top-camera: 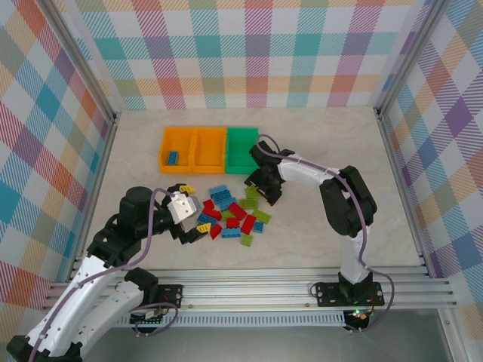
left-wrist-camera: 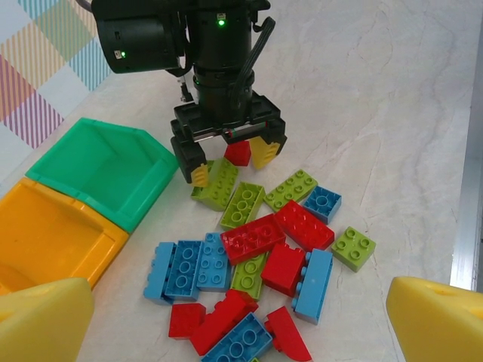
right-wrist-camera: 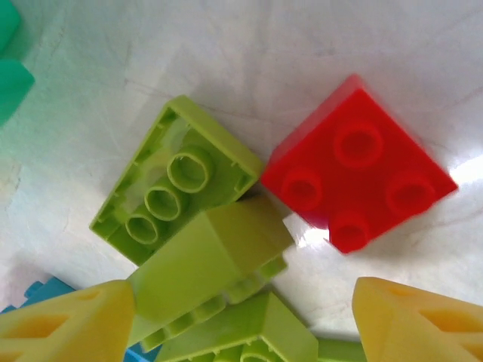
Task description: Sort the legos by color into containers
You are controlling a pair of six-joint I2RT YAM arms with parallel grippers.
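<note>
Since the legos (top-camera: 230,215) lie heaped on the table (top-camera: 339,136) just before the containers (top-camera: 210,147), we note the right fingers (left-wrist-camera: 264,153) open, empty, over lime bricks (left-wrist-camera: 241,204) beside the green bin (left-wrist-camera: 106,170). Left fingers (left-wrist-camera: 45,320) stand wide open, idle.

1. The top external camera looks down from above and behind the near edge onto the whole worktop (top-camera: 317,151).
2. The left wrist camera sits high, facing across the legos (left-wrist-camera: 249,264) toward the far right corner.
3. The right wrist camera hangs very close above a red lego (right-wrist-camera: 358,166), which the left wrist view shares.
</note>
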